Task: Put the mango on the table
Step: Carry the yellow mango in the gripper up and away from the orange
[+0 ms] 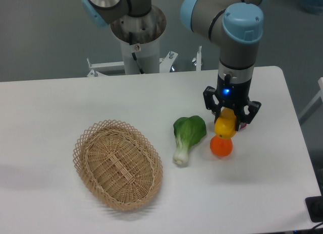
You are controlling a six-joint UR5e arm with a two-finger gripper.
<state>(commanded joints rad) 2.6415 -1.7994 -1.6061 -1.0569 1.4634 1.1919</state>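
The mango [225, 126] is a yellow oval fruit held between the black fingers of my gripper [229, 121], well above the white table [262, 163]. The gripper is shut on the mango and points straight down at the right side of the table. A round orange fruit [221, 146] lies on the table directly below and in front of the mango, touching or almost touching it; I cannot tell which. A small purple thing [243, 125] peeks out behind the right finger.
A green bok choy [187, 137] lies on the table left of the orange. A woven wicker basket [117, 163] stands empty at the left front. The arm's base column [137, 40] rises behind the table's far edge.
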